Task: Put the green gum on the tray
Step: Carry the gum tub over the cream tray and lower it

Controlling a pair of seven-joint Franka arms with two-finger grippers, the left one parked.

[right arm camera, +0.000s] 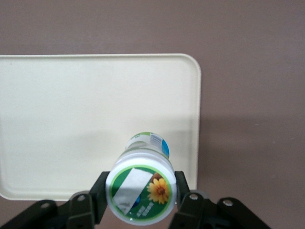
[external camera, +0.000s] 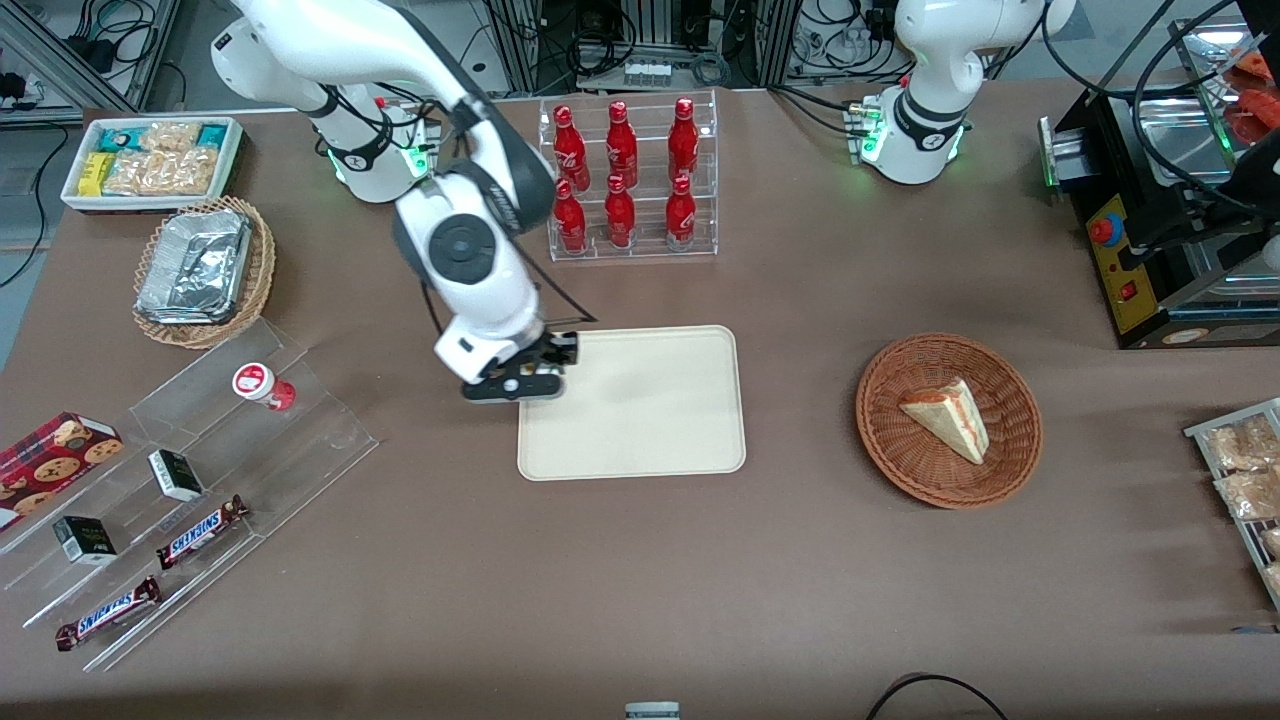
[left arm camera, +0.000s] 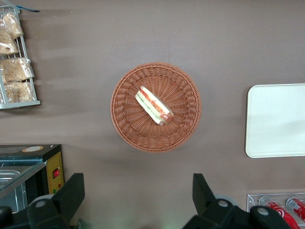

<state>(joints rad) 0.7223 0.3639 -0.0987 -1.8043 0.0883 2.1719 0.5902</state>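
Note:
The green gum (right arm camera: 141, 193), a small canister with a white lid bearing a green mark and a flower, sits between the two black fingers (right arm camera: 99, 199) of my right gripper (right arm camera: 141, 194), which is shut on it. The canister stands upright over the cream-beige tray (right arm camera: 71, 109), just inside one rim near a rounded corner. Its base does not touch the tray. In the front view the gripper (external camera: 520, 378) hangs over the tray (external camera: 650, 400) at the edge toward the working arm's end, and the gum is hidden under the hand.
A red gum canister (external camera: 262, 385) stands on clear acrylic steps with Snickers bars (external camera: 200, 530). A rack of red bottles (external camera: 630, 180) is farther from the camera than the tray. A wicker basket (external camera: 1010, 440) with a sandwich lies toward the parked arm's end.

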